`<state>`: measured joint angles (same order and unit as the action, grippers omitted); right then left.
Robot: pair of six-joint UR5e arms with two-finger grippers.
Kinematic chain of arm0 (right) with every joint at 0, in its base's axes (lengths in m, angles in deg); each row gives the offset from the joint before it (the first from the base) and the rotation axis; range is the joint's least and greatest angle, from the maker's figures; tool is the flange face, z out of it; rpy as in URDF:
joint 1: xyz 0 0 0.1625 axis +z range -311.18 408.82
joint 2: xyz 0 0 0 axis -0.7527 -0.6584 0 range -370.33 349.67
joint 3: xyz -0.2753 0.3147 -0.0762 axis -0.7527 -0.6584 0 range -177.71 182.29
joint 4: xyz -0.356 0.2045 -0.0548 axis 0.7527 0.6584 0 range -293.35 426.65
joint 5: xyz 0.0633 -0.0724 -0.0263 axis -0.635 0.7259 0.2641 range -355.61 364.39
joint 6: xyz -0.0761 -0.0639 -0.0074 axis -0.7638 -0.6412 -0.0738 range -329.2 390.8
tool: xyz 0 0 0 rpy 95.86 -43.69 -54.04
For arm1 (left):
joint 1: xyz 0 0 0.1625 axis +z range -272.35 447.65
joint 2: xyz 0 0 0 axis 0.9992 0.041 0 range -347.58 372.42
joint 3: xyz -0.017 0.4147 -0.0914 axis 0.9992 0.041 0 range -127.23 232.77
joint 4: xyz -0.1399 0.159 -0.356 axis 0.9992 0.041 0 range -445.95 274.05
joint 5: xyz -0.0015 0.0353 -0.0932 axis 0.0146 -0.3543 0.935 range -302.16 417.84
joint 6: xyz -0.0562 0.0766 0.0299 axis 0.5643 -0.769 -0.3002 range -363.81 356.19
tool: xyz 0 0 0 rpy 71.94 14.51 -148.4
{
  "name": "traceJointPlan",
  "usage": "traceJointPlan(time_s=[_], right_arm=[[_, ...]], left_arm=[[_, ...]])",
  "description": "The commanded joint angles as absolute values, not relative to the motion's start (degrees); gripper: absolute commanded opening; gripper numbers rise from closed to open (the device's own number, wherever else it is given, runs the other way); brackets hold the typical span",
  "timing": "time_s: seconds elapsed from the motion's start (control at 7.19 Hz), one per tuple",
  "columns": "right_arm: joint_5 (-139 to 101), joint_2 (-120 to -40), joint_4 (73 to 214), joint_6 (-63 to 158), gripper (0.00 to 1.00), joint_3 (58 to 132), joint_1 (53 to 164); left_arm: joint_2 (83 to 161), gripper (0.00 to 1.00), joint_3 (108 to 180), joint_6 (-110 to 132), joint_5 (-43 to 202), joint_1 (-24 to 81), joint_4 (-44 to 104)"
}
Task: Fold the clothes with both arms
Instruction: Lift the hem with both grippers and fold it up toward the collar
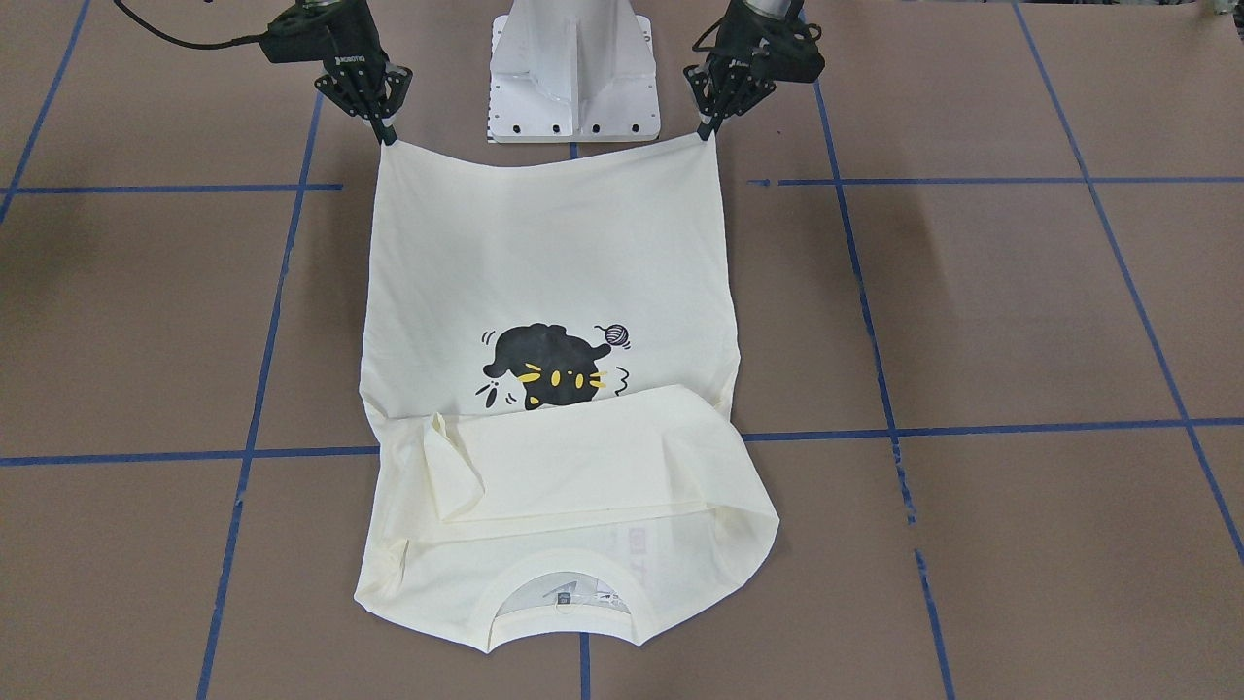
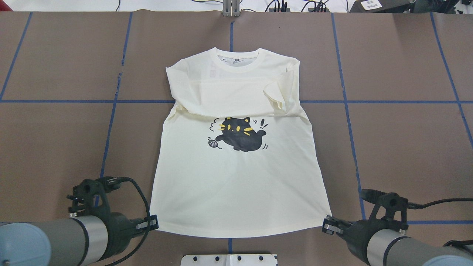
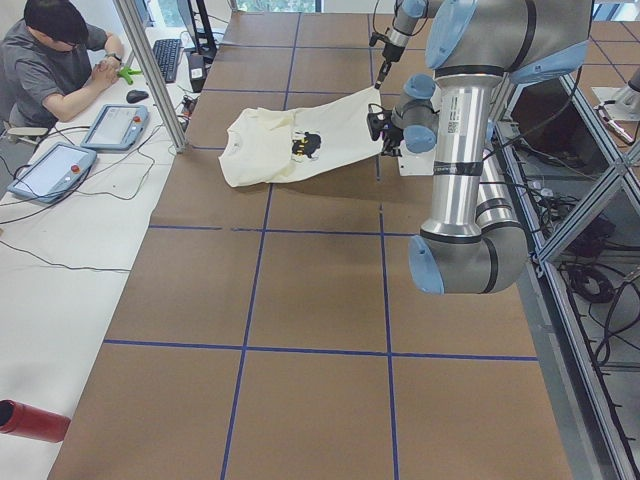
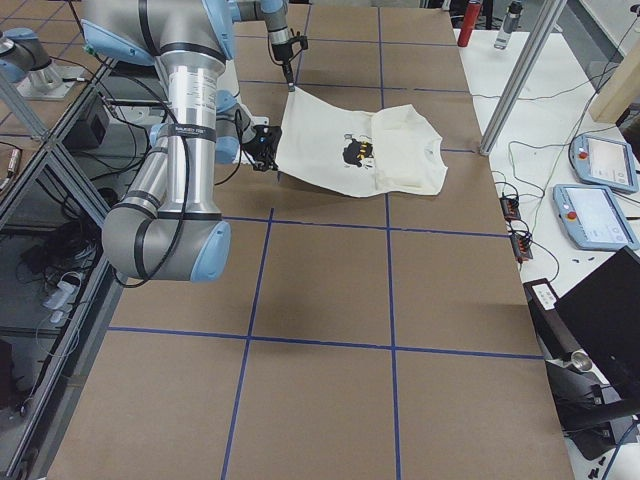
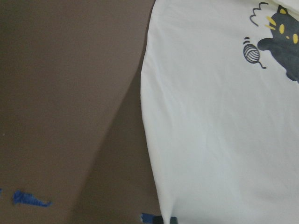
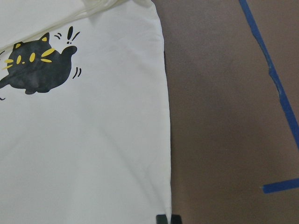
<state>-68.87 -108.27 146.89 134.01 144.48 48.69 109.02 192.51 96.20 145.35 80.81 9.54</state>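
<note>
I see the cream fabric T-shirt with the black cat print [image 2: 236, 184] lying face-up on the brown blue-taped table [image 2: 399, 147], sleeves folded across its chest. The left black end effector [image 1: 709, 127] and the right black end effector [image 1: 386, 133] are each clamped on a hem corner.

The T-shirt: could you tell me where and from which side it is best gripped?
On the T-shirt, the two hem corners, from the robot's side: the free hem lies nearest the base, where left tool and right tool pinch it.

Silver-grey arms [image 3: 462, 160], blue joint caps [image 3: 428, 265]
</note>
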Motion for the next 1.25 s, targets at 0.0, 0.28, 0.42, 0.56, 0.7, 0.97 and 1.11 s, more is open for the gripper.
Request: traceJointPlan(time_s=[0.0, 0.28, 0.42, 0.56, 0.7, 0.97, 1.11], right_arm=[[-78.55, -108.07, 152.43, 130.48, 0.00, 152.93, 55.21], [-83.30, -102.92, 153.82, 124.69, 0.00, 150.24, 62.67], [-85.85, -94.79, 156.88, 123.11, 0.00, 145.17, 67.84], [-88.40, -84.79, 161.35, 119.35, 0.00, 138.16, 73.64], [-89.90, -79.03, 164.70, 117.66, 0.00, 132.17, 78.74], [-91.67, -73.72, 164.12, 111.87, 0.00, 121.35, 87.19], [-91.67, -69.00, 163.77, 110.97, 0.00, 114.69, 89.23]], left_arm=[[112.33, 0.00, 201.55, 93.60, 152.47, 75.90, -1.38], [117.16, 0.00, 196.68, 82.47, 154.17, 68.88, -1.75], [120.66, 0.00, 191.86, 74.84, 155.30, 61.97, -1.84], [124.18, 0.00, 185.63, 68.76, 159.31, 55.02, -1.67], [126.65, 0.00, 180.26, 65.22, 159.87, 50.69, -1.58], [129.39, 0.00, 172.60, 60.63, 159.62, 45.65, -0.97], [131.05, 0.00, 168.30, 60.61, 159.44, 45.46, 1.47]])
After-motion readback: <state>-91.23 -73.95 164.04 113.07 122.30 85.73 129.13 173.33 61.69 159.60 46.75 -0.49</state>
